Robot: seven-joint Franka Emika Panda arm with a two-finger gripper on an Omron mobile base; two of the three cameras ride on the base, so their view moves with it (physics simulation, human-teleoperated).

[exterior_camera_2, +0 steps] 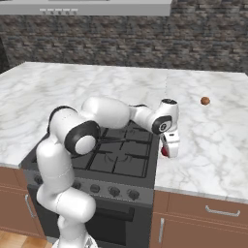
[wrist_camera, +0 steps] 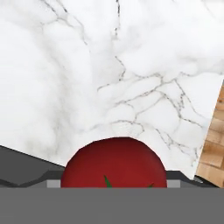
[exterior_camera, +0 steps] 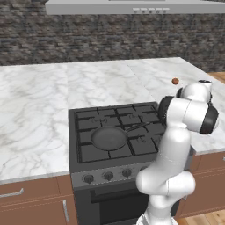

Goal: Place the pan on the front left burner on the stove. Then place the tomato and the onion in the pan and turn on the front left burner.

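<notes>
Gripper (exterior_camera_2: 166,151) down over the tomato (wrist_camera: 114,162) on the counter (exterior_camera_2: 208,145), just right of the stove (exterior_camera: 88,169).
Jaws stand wide, one each side of the tomato; can't tell if they touch it, and it's not lifted. Pan (exterior_camera: 109,137) sits on the front left burner (exterior_camera: 90,151), handle pointing right. Onion (exterior_camera_2: 205,100) lies well apart, further back on the marble.

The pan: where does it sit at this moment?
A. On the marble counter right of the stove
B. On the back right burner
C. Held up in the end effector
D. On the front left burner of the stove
D: the pan rests on the front left burner of the stove, handle pointing right.
</notes>
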